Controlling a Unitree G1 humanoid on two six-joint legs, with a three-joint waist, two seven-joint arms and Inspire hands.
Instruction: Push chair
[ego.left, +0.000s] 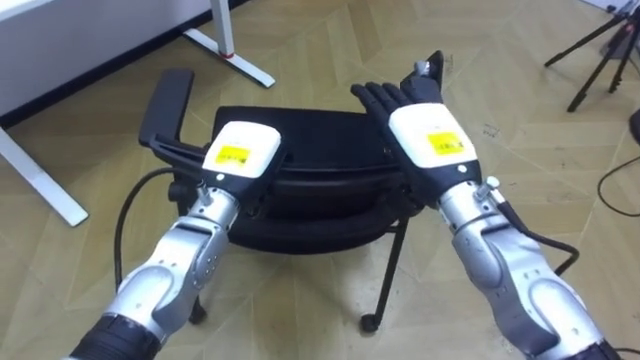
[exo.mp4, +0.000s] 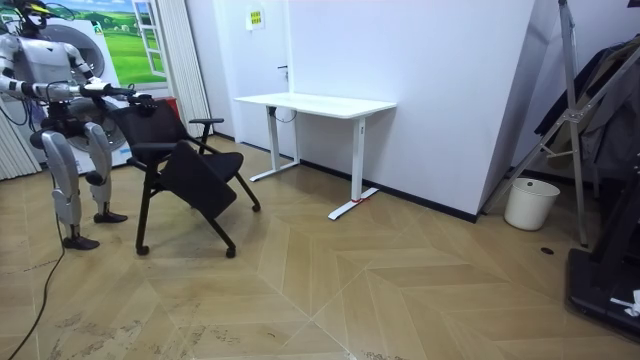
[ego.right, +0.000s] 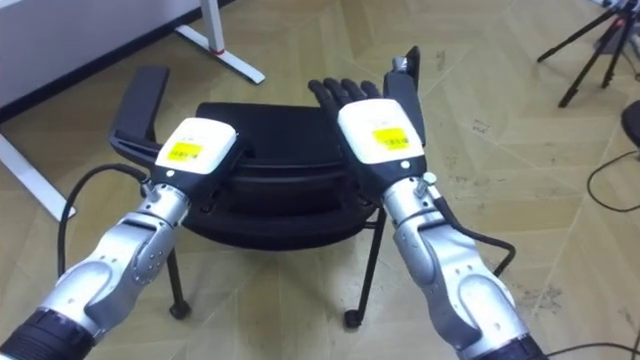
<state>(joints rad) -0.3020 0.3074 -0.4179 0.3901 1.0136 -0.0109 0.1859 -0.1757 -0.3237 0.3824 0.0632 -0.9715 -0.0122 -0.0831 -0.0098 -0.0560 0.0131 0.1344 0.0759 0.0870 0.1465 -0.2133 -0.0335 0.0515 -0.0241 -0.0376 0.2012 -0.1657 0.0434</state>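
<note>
- Left eye view: right hand (ego.left: 425, 132) flat, straight-fingered, on chair (ego.left: 310, 215) back; left hand (ego.left: 240, 152) beside it, grip cannot tell.
- Chair stands on floor (ego.left: 300, 315) before robot.
- Push evenly both sides, no swerving.

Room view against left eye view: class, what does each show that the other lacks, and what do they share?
Room view: the robot stands behind the chair, with the whole white desk and a white bucket by the wall. Left eye view: the right hand lies with straight fingers over the chair's back, the left hand beside it, and tripod legs on the floor. Shared: the chair, the desk's foot, the wooden floor.
</note>
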